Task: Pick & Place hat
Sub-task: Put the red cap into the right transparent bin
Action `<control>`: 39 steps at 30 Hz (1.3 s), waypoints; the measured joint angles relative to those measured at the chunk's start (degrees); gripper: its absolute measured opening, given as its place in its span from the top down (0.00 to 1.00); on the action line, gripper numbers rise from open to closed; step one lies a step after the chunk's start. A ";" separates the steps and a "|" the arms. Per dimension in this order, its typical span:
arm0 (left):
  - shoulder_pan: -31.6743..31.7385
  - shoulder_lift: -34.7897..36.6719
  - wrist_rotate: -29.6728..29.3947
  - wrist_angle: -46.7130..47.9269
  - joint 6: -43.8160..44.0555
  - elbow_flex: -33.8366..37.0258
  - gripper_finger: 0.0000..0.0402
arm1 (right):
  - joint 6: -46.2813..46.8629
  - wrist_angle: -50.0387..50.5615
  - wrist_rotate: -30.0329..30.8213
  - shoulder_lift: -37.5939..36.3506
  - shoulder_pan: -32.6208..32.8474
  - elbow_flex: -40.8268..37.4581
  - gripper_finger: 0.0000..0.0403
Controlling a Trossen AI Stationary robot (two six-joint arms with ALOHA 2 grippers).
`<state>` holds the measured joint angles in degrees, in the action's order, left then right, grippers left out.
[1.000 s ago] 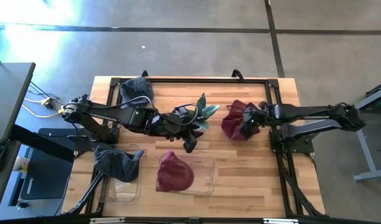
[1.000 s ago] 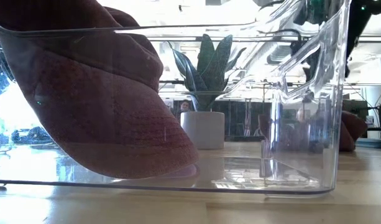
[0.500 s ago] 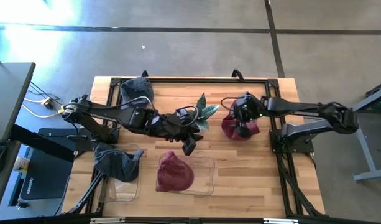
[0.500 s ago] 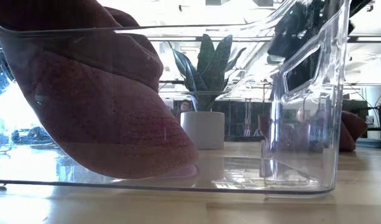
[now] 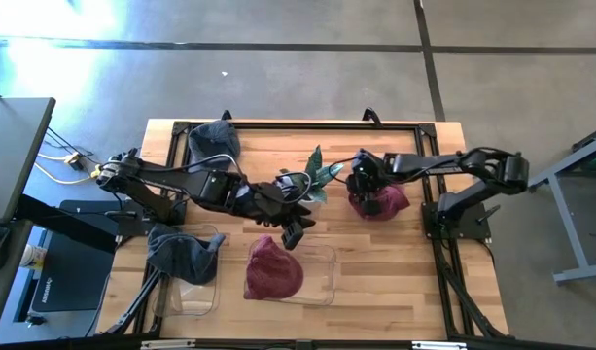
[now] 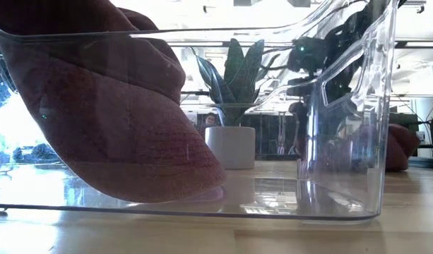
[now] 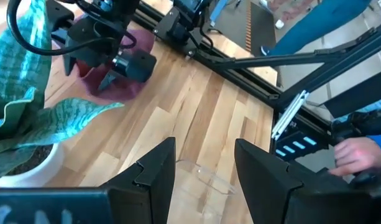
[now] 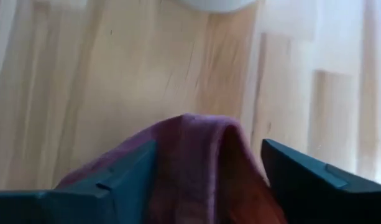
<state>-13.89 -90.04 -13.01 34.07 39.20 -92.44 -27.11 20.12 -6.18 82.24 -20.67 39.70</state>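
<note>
Crumpled maroon hat (image 5: 385, 199), right gripper (image 5: 366, 192) released astride it, left gripper (image 5: 296, 231) parted, empty

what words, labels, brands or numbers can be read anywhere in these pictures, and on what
None can be read.
The dark red fabric hat in the clear plastic bin shows no logo or lettering.
The second dark red hat under the open right gripper, the two dark grey hats and the white plant pot are plain.
Light blue marks on a dark panel in the left wrist view are too blurred to read.
</note>
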 joint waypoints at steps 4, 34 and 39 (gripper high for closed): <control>0.00 0.00 0.01 1.15 -0.43 0.00 0.60 | 0.01 4.44 -0.34 0.95 0.00 2.35 0.58; 9.26 7.29 -2.06 11.30 -19.81 -0.15 0.60 | 103.41 29.80 -9.40 -23.86 19.24 16.41 0.99; 10.30 8.67 -2.02 13.24 -26.00 -0.15 0.60 | 115.92 37.29 5.37 -23.44 19.79 14.03 0.98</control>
<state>-3.59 -81.37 -15.03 47.31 13.20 -92.60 88.81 57.42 -0.81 58.81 -0.87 53.73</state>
